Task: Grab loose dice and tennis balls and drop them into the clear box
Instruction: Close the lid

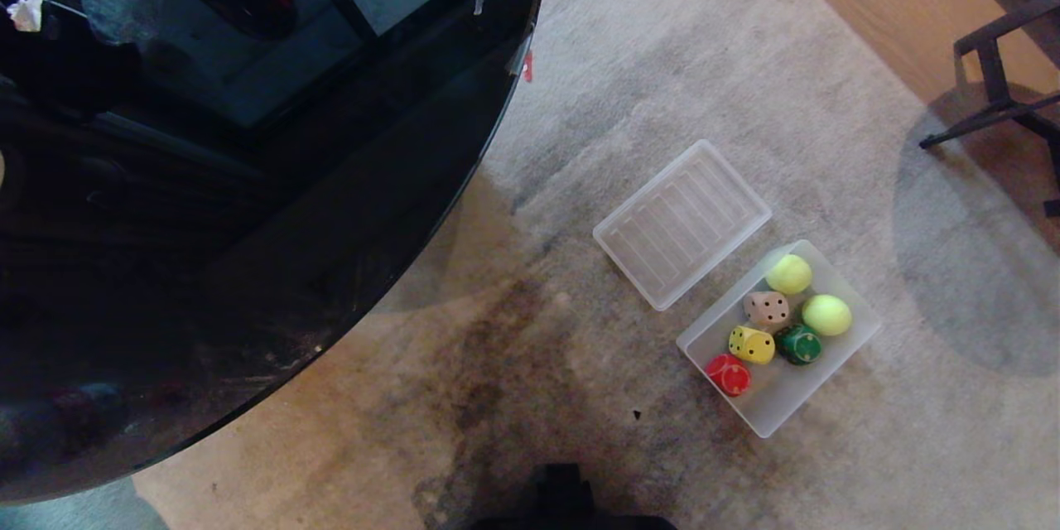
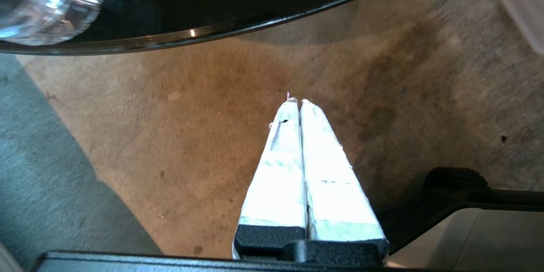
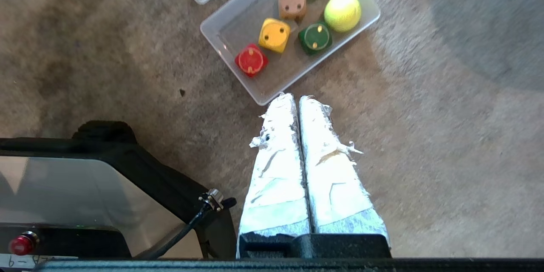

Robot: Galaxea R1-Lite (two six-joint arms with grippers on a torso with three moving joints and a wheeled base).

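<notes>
You can see all four dice (image 1: pixel 766 335) and both tennis balls (image 1: pixel 807 295) already lying in the clear box (image 1: pixel 861 331), which sits on the carpet (image 1: pixel 828 99) with its ribbed lid (image 1: pixel 681 223) just beside one long side, so nothing loose looks left to collect. Your right gripper (image 3: pixel 296 98) hangs above the carpet near a corner of the box, fingers pressed together and empty. Your left gripper (image 2: pixel 296 101) is likewise closed on nothing, near the dark round table's edge (image 2: pixel 255 21), likely parked

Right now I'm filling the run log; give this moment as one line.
clear box: four dice, two tennis balls inside | lid: beside box on carpet | left gripper: shut, empty | right gripper: shut, empty
</notes>
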